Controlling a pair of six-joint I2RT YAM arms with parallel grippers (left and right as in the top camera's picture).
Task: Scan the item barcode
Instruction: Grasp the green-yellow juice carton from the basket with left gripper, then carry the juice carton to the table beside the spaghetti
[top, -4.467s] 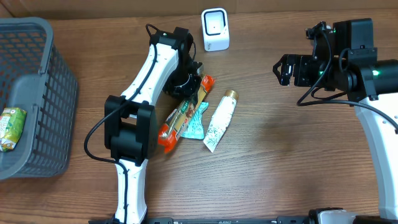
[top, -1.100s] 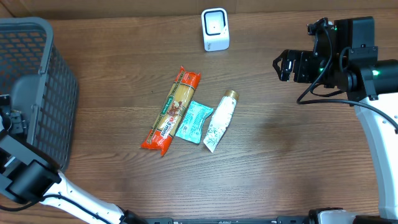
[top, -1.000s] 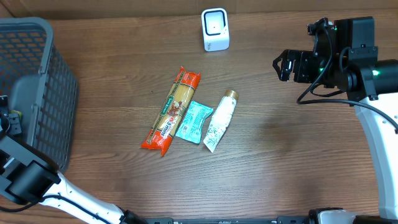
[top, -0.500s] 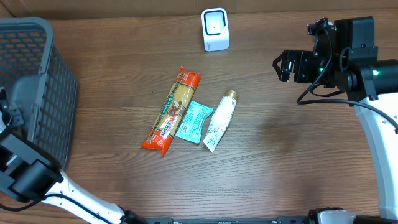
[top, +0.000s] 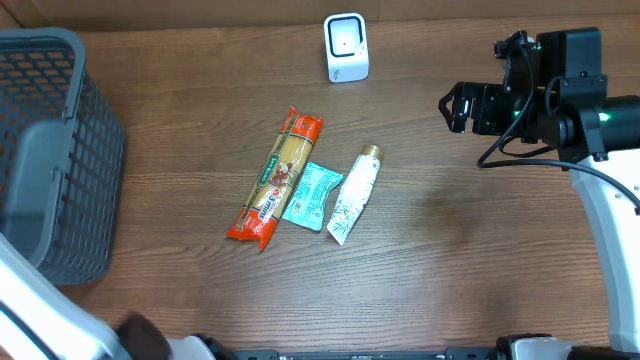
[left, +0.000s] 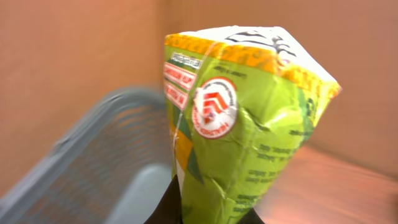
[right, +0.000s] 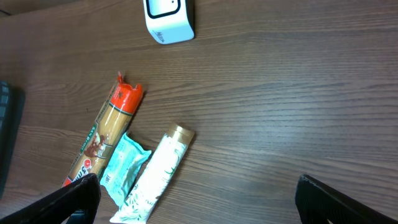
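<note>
Pinching the green packet (left: 249, 118), left gripper (left: 208, 214) sits clamped.

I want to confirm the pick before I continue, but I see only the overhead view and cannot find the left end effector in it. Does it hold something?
Observer: Yes. In the left wrist view the left end effector is shut on a green packet.
Operator: Does that view show a barcode on the packet?
Observer: No. The side that shows has only a round red-and-white logo and small print.
Operator: Is the packet out of the basket?
Observer: The basket shows blurred behind the packet, at lower left. The packet is clear of it.
</note>
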